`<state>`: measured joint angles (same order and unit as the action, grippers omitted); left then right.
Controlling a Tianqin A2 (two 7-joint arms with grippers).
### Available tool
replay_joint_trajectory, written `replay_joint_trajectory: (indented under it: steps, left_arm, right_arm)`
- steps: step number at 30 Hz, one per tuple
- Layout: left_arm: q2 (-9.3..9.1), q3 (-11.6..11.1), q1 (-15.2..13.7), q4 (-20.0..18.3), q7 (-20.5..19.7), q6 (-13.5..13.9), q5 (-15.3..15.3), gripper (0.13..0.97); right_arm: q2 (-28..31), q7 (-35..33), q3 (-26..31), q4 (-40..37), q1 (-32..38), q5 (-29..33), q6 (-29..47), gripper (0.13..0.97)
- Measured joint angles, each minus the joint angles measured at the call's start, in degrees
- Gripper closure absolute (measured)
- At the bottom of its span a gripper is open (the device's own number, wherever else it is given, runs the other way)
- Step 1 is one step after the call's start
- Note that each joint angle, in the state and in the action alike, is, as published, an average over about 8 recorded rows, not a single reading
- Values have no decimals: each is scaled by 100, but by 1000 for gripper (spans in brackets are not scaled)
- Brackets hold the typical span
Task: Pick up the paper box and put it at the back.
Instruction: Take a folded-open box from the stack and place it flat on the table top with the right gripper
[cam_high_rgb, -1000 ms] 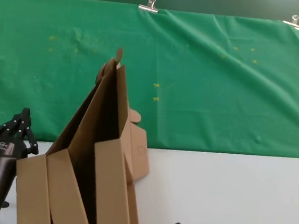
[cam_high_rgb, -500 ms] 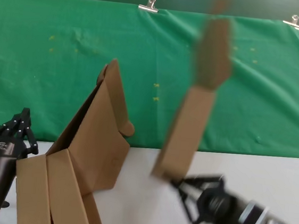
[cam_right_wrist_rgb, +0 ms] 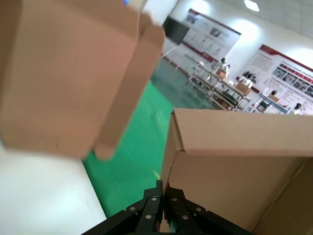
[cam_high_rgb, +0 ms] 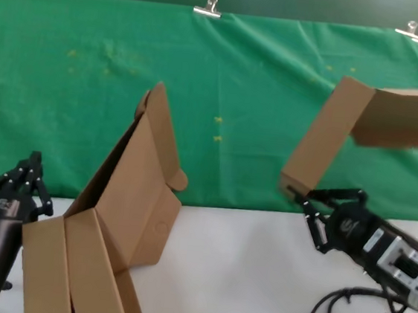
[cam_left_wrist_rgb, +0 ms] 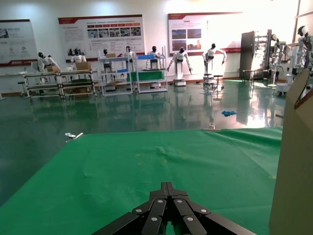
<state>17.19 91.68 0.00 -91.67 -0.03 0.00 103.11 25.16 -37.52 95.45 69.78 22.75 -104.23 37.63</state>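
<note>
Paper box aloft over green cloth, low corner pinched in right hand; left hand parked, fingers together.

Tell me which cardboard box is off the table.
The paper box on the right: the right gripper pinches its lower edge, holding it above the green cloth. The other boxes stand bunched at left.

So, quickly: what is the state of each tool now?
Left tool: shut, holding nothing.
Right tool: shut on the paper box, lifted over the back.
</note>
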Motion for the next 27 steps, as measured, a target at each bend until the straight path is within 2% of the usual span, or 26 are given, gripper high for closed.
replay_joint_trajectory:
  steps: [7,17,22,27]
  left_arm:
    - [0,0,0,0,1,0,0,953]
    - [0,0,0,0,1,0,0,953]
    - [0,0,0,0,1,0,1,953]
    - [0,0,0,0,1,0,1,953]
  right_arm:
    - [75,-1468,-22,-1633,1160,130,251,942]
    - [44,-3247,150,-4050,3491,751,321,942]
    - [24,-3653,669,-5258,4600,1375,342,942]
    - [-32,-3541,1346,-6051,5259,2037,272,942]
